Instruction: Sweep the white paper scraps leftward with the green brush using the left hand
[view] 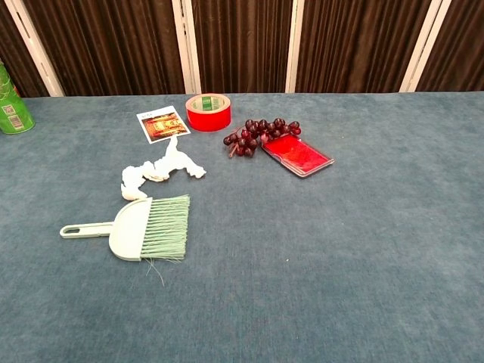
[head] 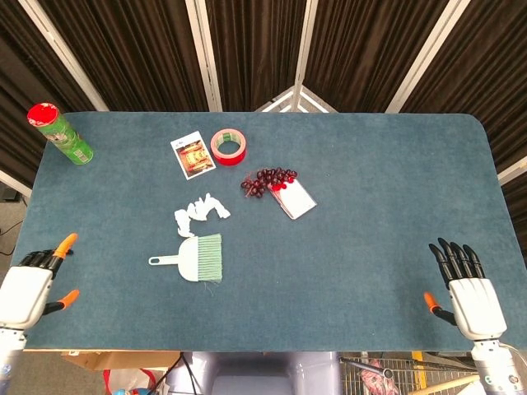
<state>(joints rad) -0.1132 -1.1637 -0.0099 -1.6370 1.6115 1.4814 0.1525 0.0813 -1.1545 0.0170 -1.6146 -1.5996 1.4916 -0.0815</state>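
My left hand (head: 26,292) hovers at the table's (head: 370,189) near left edge, holding nothing, fingers apart, well away from the brush (head: 198,257); a green can (head: 61,134) stands at the far left corner. The brush lies flat, handle pointing left, bristles right, with the paper scraps (head: 200,212) just beyond it, and further back are a card (head: 193,155), a red tape roll (head: 228,146), grapes (head: 267,181) and a red case (head: 295,197) touching them. My right hand (head: 468,288) hovers at the near right edge, empty, fingers spread.
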